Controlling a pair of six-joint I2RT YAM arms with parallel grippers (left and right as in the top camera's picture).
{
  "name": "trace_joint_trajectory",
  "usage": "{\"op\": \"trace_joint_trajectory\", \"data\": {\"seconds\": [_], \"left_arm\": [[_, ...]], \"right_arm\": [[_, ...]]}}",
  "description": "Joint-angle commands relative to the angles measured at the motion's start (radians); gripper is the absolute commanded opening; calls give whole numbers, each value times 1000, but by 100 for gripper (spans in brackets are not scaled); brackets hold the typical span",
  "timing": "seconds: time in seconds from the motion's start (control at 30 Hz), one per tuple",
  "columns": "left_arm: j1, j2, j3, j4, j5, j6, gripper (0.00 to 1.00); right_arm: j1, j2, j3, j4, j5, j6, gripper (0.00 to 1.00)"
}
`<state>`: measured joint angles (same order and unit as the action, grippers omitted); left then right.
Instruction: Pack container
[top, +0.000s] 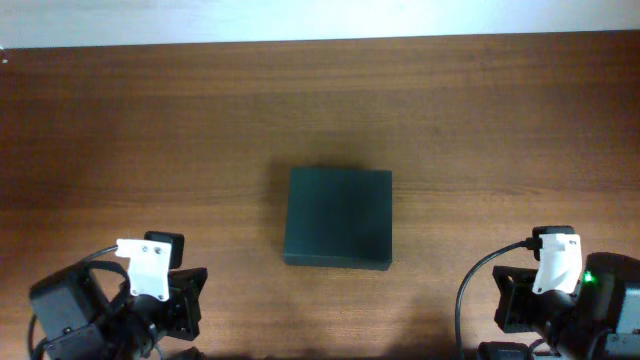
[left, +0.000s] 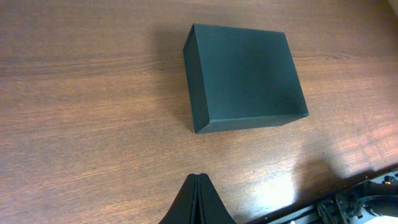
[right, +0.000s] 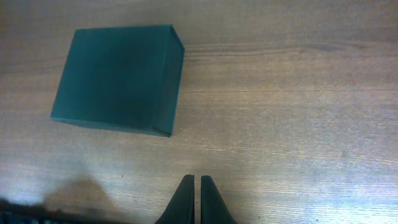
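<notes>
The container (top: 338, 218) is a matte dark green-black rectangular box lying closed on the wooden table (top: 150, 130), near the middle. It also shows in the left wrist view, container (left: 242, 78), and in the right wrist view, container (right: 115, 78). My left gripper (left: 199, 177) is shut with nothing in it, well short of the box at the table's front left. My right gripper (right: 197, 178) is shut and empty too, at the front right, apart from the box. Both arms (top: 150, 290) are raised near the front edge.
Bare wood surrounds the box on all sides. A pale wall strip (top: 320, 20) runs along the table's far edge. Black cables (top: 470, 300) loop beside the right arm base (top: 590, 300).
</notes>
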<state>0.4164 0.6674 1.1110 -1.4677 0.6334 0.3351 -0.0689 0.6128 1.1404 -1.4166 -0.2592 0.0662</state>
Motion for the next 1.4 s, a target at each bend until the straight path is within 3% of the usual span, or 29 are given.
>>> {"op": "trace_joint_trajectory", "data": {"seconds": [0.0, 0.17, 0.4, 0.43, 0.53, 0.6, 0.63, 0.67, 0.7, 0.77, 0.8, 1.37], "left_arm": [[2, -50, -132, 45, 32, -10, 2], [2, -97, -306, 152, 96, -10, 2], [2, -96, -362, 278, 122, -10, 2], [2, -96, -362, 302, 122, -10, 5], [2, -95, -362, 354, 122, -10, 31], [2, -92, -362, 365, 122, -10, 31], [2, -90, -362, 365, 122, -10, 31], [2, -89, -362, 364, 122, -10, 36], [2, -88, -362, 364, 122, -10, 48], [2, -88, -362, 364, 122, -10, 96], [2, -88, -362, 364, 122, -10, 99], [2, -88, -362, 364, 122, -10, 99]], "right_arm": [[3, -5, -39, 15, -2, 34, 4], [3, -5, -48, 61, 2, 47, 4], [3, -5, -55, 174, 10, 47, 4], [3, -5, -58, 191, 10, 47, 11], [3, -5, -71, 234, 10, 47, 41], [3, -4, -77, 243, 9, 47, 61], [3, -4, -77, 243, 10, 47, 75], [3, -4, -77, 242, 9, 47, 99], [3, -5, -77, 242, 9, 47, 99], [3, -5, -77, 240, 9, 47, 99], [3, -5, -77, 240, 9, 47, 99], [3, -5, -77, 240, 9, 47, 99]]}}
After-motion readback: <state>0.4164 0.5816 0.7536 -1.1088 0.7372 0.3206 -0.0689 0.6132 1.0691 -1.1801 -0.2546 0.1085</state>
